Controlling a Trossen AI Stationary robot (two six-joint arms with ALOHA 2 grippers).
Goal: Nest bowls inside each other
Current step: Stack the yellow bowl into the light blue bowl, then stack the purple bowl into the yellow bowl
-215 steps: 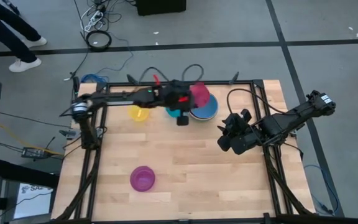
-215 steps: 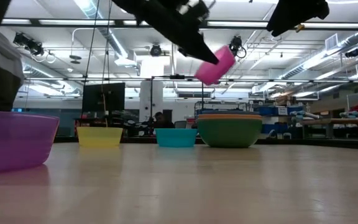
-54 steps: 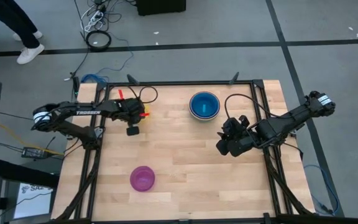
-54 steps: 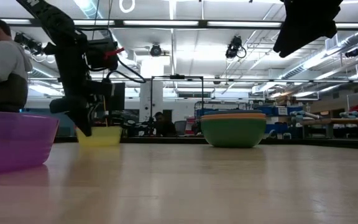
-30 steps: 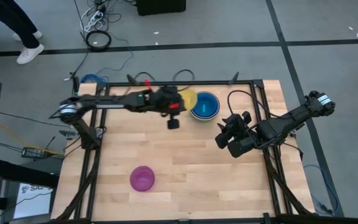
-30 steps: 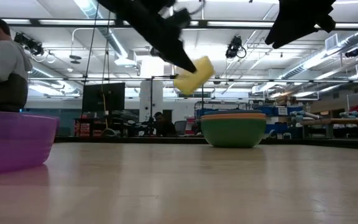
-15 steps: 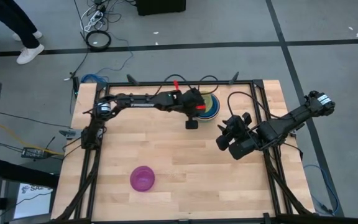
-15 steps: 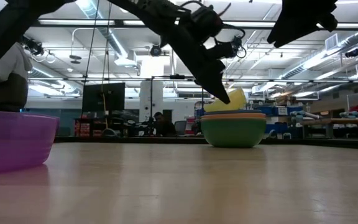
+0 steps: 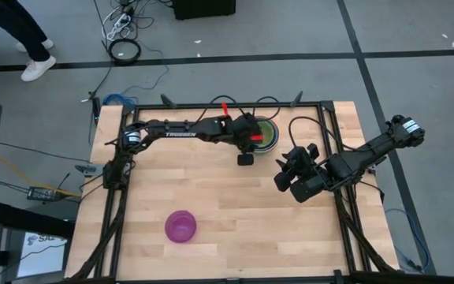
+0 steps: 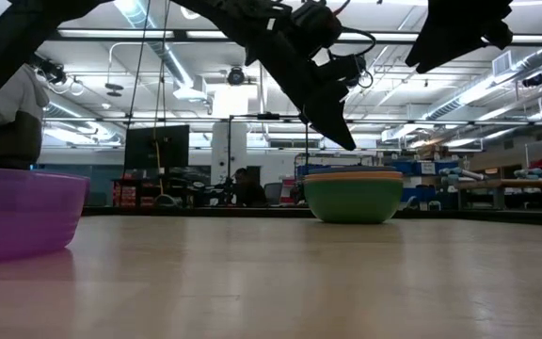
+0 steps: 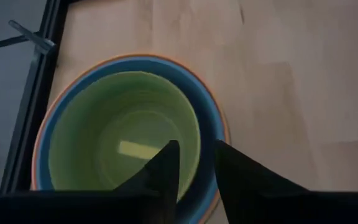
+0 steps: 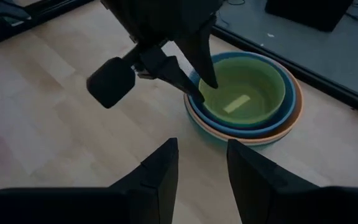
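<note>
Near the middle of the table's far edge, a stack of bowls stands on its base: green outside (image 10: 351,200), then an orange rim (image 11: 36,168), blue (image 11: 213,118), and a yellow bowl (image 11: 123,137) innermost and level. My left gripper (image 11: 196,169) is open at the stack's near-left rim. One finger hangs over the yellow bowl's inside and the other outside its rim. A purple bowl (image 9: 180,227) stands alone near the front. My right gripper (image 12: 201,163) waits open in the air to the right of the stack.
The table's black frame rail (image 11: 27,106) runs close behind the stack. Bare wood (image 9: 227,197) lies between the stack and the purple bowl (image 10: 22,212). A person (image 10: 7,104) stands beyond the table's left side.
My left gripper has carried the yellow bowl, tilted, to the right and down onto the stack. It has then let go. The yellow bowl has dropped from its tilt on the rim and now sits level inside the blue bowl, out of the low view.
</note>
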